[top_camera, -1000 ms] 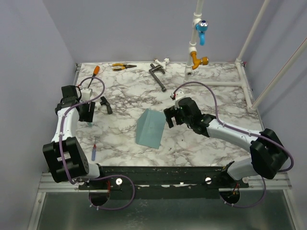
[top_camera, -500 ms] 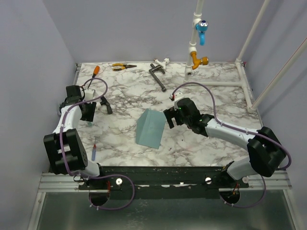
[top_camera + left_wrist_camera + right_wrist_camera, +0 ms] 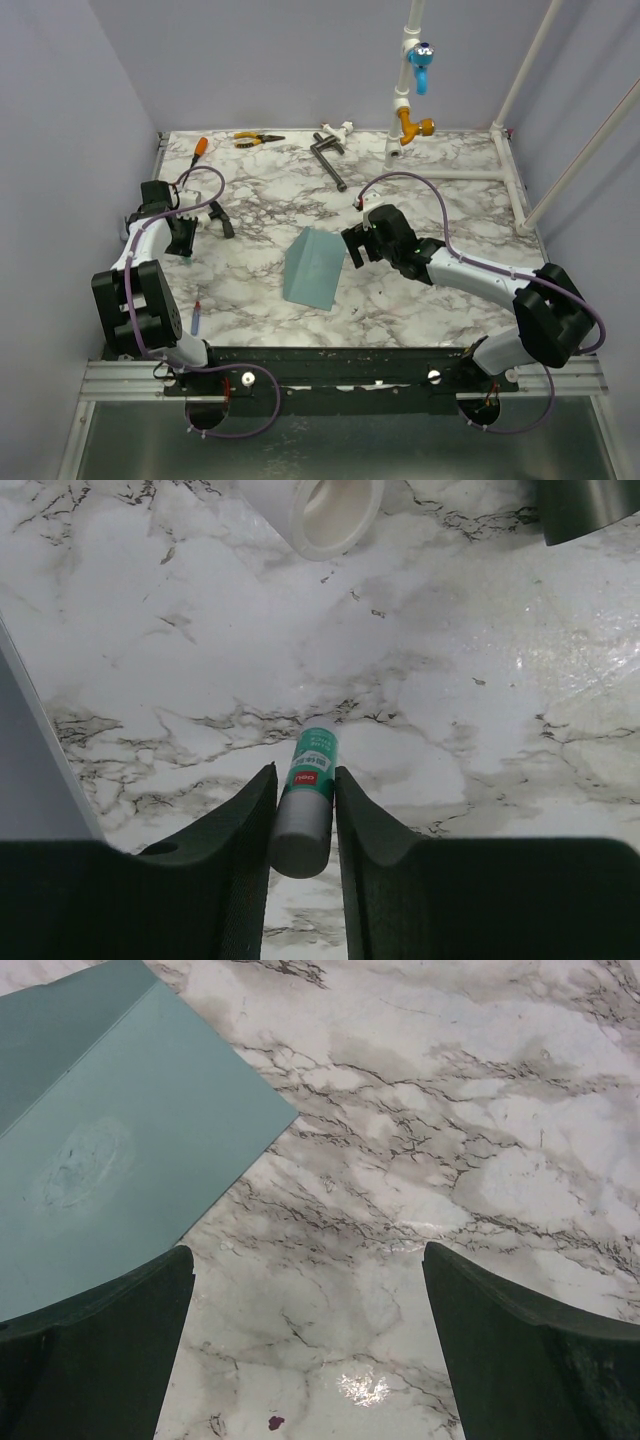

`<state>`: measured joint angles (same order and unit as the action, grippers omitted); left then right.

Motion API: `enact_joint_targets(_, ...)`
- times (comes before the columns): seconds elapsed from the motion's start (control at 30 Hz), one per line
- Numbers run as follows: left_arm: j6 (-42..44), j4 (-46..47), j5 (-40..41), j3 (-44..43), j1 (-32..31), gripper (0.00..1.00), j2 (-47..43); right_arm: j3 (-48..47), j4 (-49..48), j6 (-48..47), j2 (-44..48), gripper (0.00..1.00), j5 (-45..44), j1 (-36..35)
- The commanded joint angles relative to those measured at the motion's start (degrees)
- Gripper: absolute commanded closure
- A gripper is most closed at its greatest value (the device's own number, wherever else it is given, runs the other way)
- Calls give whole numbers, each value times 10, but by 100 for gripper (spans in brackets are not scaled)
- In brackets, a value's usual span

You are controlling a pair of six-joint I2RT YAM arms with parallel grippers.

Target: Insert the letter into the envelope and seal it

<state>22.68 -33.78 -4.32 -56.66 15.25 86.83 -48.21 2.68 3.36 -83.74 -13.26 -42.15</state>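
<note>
Item: white glue stick with teal label [image 3: 300, 830], standing upright on marble-patterned table [image 3: 430, 200], pinched between left gripper [image 3: 304, 772] pads; advise firm mid-barrel hold, level lift; light teal-blue paper envelope [image 3: 313, 268] mid-table beside wide-open right gripper [image 3: 308, 1252]; letter unseen.

teal envelope [image 3: 312, 267] sits mid-tabletop [image 3: 450, 210], its left part tented up. right claw [image 3: 352, 246] is low, just beside the envelope's right edge. left claw [image 3: 180, 240] is well off to the envelope's left, pointing down. a small screwdriver [image 3: 197, 318] lies nearer the bases, left of the envelope, and pliers [image 3: 258, 139] lie far beyond it.
</note>
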Motion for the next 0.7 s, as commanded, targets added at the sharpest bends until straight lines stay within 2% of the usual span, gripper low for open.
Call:
enact_joint_targets(0.0,-7,-21,-24,-7,-4,75,-1,-5,3,-7,-1,0,-19,2)
enact_joint_targets(0.07,-10,-30,-31,-10,-3,84,-3,-6,3,-6,0,0,-19,2)
enact_joint_targets(0.13,-11,-39,-38,-12,-4,100,-8,-5,3,-6,0,0,-20,2)
enact_joint_targets(0.33,-1,-80,-51,-19,-16,100,-46,-7,6,-9,9,0,-6,2)
enact_joint_targets(0.43,14,-111,-25,-19,-70,100,-92,-7,0,-17,30,0,34,2)
enact_joint_targets(0.5,18,-143,-36,-30,-112,100,-125,5,-21,-27,57,0,84,2)
enact_joint_targets(0.67,9,-237,-104,-102,-205,100,-182,65,-183,-56,131,0,278,1)
